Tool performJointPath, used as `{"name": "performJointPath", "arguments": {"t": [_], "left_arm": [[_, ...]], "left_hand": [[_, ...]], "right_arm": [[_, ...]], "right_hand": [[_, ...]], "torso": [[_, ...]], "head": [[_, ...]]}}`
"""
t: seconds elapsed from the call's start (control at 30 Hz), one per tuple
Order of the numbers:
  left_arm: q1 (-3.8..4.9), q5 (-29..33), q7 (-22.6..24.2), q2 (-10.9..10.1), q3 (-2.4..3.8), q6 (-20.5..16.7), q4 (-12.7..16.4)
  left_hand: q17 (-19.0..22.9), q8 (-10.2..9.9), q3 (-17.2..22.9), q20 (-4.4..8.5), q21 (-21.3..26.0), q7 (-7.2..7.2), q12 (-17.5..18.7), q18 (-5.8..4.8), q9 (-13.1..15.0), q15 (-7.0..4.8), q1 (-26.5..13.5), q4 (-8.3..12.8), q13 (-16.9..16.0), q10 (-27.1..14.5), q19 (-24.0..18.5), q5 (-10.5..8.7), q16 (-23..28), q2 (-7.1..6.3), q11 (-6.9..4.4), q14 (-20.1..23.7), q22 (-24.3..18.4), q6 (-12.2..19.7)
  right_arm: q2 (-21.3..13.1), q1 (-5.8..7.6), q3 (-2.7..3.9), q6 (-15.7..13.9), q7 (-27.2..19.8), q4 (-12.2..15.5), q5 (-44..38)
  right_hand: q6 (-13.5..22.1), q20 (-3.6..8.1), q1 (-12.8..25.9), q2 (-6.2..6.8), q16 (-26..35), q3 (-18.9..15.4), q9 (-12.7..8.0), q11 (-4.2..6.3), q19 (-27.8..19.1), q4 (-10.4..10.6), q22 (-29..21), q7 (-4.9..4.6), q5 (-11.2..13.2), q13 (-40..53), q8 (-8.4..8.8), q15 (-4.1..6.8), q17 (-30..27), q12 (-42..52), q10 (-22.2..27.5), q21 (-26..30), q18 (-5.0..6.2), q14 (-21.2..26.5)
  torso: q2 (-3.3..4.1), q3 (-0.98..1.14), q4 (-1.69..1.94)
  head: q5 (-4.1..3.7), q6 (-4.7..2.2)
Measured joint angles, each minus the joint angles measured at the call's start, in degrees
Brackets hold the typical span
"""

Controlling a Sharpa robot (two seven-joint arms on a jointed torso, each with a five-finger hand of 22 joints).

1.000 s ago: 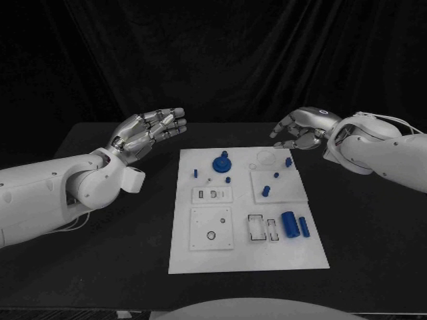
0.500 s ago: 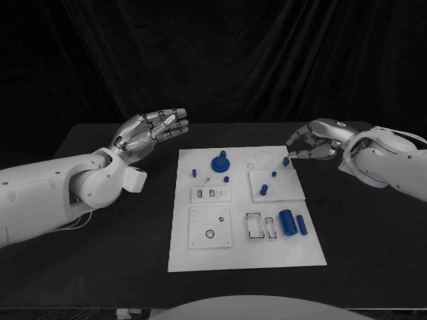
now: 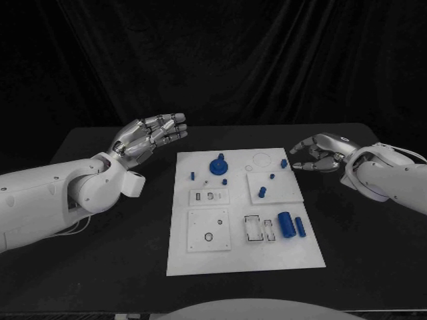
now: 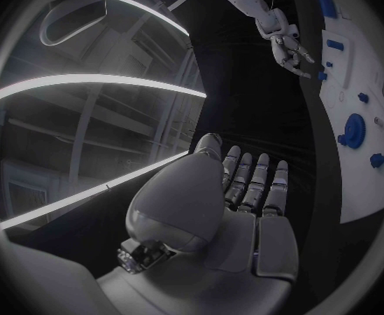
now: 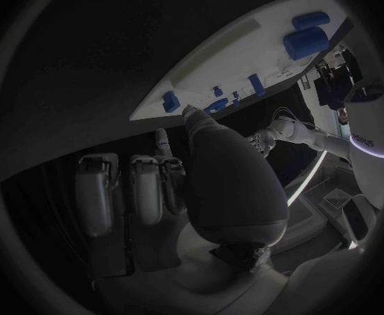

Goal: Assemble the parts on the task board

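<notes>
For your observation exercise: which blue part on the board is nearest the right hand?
The small blue peg at the board's far right edge; the right hand hovers just beside it.

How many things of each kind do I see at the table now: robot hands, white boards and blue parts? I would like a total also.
Robot hands: 2 (left robot hand, right robot hand)
White task board: 1
Blue parts on the board: 8, as far as the head view lets me tell
Total: 11
</notes>
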State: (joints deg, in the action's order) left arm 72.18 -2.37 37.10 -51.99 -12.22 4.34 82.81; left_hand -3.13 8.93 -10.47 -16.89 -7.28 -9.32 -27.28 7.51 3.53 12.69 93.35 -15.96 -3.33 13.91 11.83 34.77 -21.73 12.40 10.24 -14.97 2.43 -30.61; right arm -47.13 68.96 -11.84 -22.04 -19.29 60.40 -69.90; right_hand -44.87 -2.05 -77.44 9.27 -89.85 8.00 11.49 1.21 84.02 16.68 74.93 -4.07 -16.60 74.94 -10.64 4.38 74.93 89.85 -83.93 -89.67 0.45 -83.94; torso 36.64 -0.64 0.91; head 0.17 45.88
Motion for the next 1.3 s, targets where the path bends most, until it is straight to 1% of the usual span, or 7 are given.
{"name": "performJointPath", "arguments": {"t": [0.07, 0.2, 0.5, 0.7, 0.93, 1.07, 1.3], "left_arm": [[-0.07, 0.00, 0.00, 0.00, -0.01, 0.07, -0.02], [-0.13, 0.00, 0.00, 0.00, -0.01, 0.21, -0.05], [-0.22, -0.01, 0.00, 0.02, -0.01, 0.46, -0.16], [-0.24, -0.01, 0.00, 0.01, 0.00, 0.62, -0.21], [-0.25, -0.01, -0.03, -0.09, 0.00, 0.71, -0.21], [-0.26, -0.01, -0.06, -0.12, 0.00, 0.77, -0.21], [-0.26, -0.01, -0.11, -0.13, 0.00, 0.84, -0.20]], "left_hand": [[0.00, 0.00, 0.00, 0.00, 0.00, 0.00, 0.00, 0.00, 0.00, 0.00, 0.00, 0.00, 0.00, 0.00, 0.00, 0.00, 0.00, 0.00, 0.00, 0.00, 0.00, 0.00], [0.00, 0.00, 0.09, 0.00, 0.00, 0.00, 0.00, 0.00, 0.00, 0.00, 0.00, 0.09, 0.00, 0.00, 0.00, 0.00, 0.00, 0.00, 0.00, 0.00, 0.00, 0.00], [0.00, 0.00, 0.16, 0.00, 0.00, 0.00, 0.00, 0.00, 0.00, 0.00, 0.00, 0.16, 0.00, 0.00, 0.00, 0.00, 0.00, 0.00, 0.00, 0.00, 0.00, 0.00], [0.00, 0.00, 0.15, 0.00, 0.00, 0.00, 0.00, 0.00, 0.00, 0.00, 0.00, 0.16, 0.00, 0.00, 0.00, 0.00, 0.00, 0.00, 0.00, 0.00, 0.00, 0.00], [0.00, 0.00, 0.15, 0.00, 0.00, 0.00, 0.00, 0.00, 0.00, 0.00, 0.00, 0.16, 0.00, 0.00, 0.00, 0.00, 0.00, 0.00, 0.00, 0.00, 0.00, 0.00], [0.00, 0.00, 0.15, 0.00, 0.00, 0.00, 0.00, 0.00, 0.00, 0.00, 0.00, 0.16, 0.00, 0.00, 0.00, 0.00, 0.00, 0.00, 0.00, 0.00, 0.00, 0.00], [0.00, 0.00, 0.15, 0.00, 0.00, 0.00, 0.00, 0.00, 0.00, 0.00, 0.00, 0.16, 0.00, 0.00, 0.00, 0.00, 0.00, 0.00, 0.00, 0.00, 0.00, 0.00]], "right_arm": [[0.38, -0.26, 0.00, 0.02, -0.17, -0.60, 0.56], [1.03, -0.65, 0.01, 0.08, -0.42, -1.55, 1.39], [2.66, -1.17, 0.02, 0.32, -0.81, -3.40, 2.64], [3.79, -1.40, 0.02, 0.89, -0.85, -4.75, 3.12], [5.05, -1.85, 0.04, 1.62, -0.93, -6.18, 3.78], [5.61, -2.13, 0.04, 1.99, -1.04, -6.64, 4.09], [6.18, -2.30, 0.04, 2.48, -1.22, -7.19, 4.38]], "right_hand": [[0.02, 0.00, 0.00, 0.00, 0.00, 0.00, 0.00, 0.00, 0.00, 0.00, 0.00, -0.01, 0.00, 0.00, 0.00, 0.00, 0.00, 0.00, 0.00, 0.00, 0.00, 0.00], [2.12, 0.00, -0.98, -0.53, 0.00, 0.00, 0.23, 0.00, 0.00, 0.00, 0.00, -0.13, -0.95, -0.01, -0.83, 0.00, 0.00, 0.00, 0.00, 0.00, -0.01, 0.00], [2.17, 0.00, -0.97, -0.53, 0.00, 0.15, 0.23, 0.00, 0.00, -0.16, -0.01, -0.12, -1.11, -0.01, -0.88, 0.00, -0.01, 0.00, 0.00, 0.00, -0.01, 0.00], [2.90, -0.41, -1.50, -1.06, 0.00, 0.47, 0.66, -0.41, 0.01, -0.16, -0.01, -0.42, -4.00, -0.01, -2.38, -0.40, -0.01, 0.00, 0.00, 0.01, -0.01, -0.01], [2.90, -0.41, -1.50, -1.06, 0.00, 0.47, 0.87, -0.41, 0.01, -0.16, -0.02, -0.42, -4.25, -0.02, -3.02, -0.40, -0.01, 0.00, 0.00, 0.01, -0.01, 0.00], [2.90, -0.41, -2.28, -1.19, 0.00, 0.79, 1.52, -0.41, 0.01, -0.48, -0.02, -0.42, -3.99, -0.02, -4.72, -0.40, -0.01, 0.00, 0.00, 0.01, -0.01, 0.00], [2.90, -0.41, -2.78, -1.13, 0.00, 0.94, 2.00, -0.41, 0.01, -0.64, -0.02, -0.42, -3.64, -0.02, -5.82, -0.40, -0.02, 0.00, 0.00, 0.02, -0.01, 0.00]], "torso": [[-0.01, 0.00, 0.00], [-0.07, 0.01, 0.00], [-0.11, 0.09, 0.00], [-0.04, 0.04, 0.05], [-0.01, -0.05, 0.14], [-0.03, -0.06, 0.14], [-0.06, -0.06, 0.14]], "head": [[-0.06, 0.13], [-0.21, 0.34], [-0.37, 0.53], [-0.62, 0.81], [-0.73, 1.02], [-0.74, 1.16], [-0.80, 1.26]]}}
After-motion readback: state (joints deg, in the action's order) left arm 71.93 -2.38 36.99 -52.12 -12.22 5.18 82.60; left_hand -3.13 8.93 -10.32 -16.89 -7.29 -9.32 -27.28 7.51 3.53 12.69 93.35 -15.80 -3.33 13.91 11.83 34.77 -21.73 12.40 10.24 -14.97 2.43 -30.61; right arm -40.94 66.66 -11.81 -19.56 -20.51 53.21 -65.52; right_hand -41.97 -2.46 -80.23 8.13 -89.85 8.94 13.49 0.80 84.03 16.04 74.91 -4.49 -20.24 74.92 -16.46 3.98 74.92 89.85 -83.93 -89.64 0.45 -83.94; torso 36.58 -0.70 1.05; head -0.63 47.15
